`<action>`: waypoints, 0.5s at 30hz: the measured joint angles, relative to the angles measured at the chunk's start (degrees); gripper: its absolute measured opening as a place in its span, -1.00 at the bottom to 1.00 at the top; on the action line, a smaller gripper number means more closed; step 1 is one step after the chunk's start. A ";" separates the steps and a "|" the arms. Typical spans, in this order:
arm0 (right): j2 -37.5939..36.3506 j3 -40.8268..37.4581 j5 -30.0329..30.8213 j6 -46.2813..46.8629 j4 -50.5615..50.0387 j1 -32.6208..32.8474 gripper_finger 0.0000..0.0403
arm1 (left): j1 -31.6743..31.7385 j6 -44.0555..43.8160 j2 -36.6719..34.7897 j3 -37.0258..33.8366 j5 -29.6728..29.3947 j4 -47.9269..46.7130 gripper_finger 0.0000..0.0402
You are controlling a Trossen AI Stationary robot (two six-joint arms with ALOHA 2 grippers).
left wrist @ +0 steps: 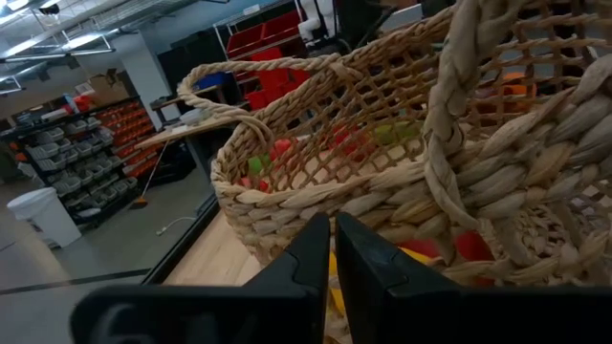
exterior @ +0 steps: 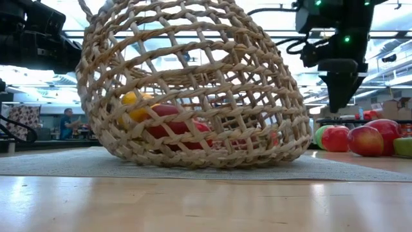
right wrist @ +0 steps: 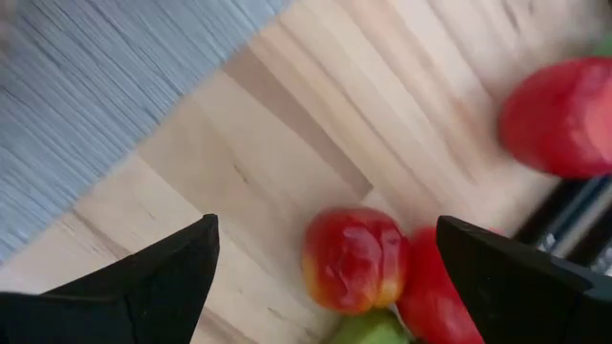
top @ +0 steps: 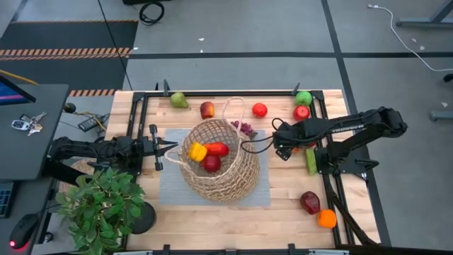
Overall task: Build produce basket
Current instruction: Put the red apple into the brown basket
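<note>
Left gripper (top: 168, 146) at basket (top: 226, 177) rim

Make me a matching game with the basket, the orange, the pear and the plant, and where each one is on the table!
Things:
1. basket
2. orange
3. pear
4. plant

Places, seen from above:
A. near the right corner closest to us
B. far edge, towards the left
C. on the grey mat in the middle
D. near the left corner closest to us

Pairs: 1-C, 2-A, 3-B, 4-D
</note>
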 joint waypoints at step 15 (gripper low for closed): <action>-10.01 -11.44 14.31 16.49 8.70 11.42 0.93 | 0.01 0.00 0.00 0.01 0.00 0.00 -0.85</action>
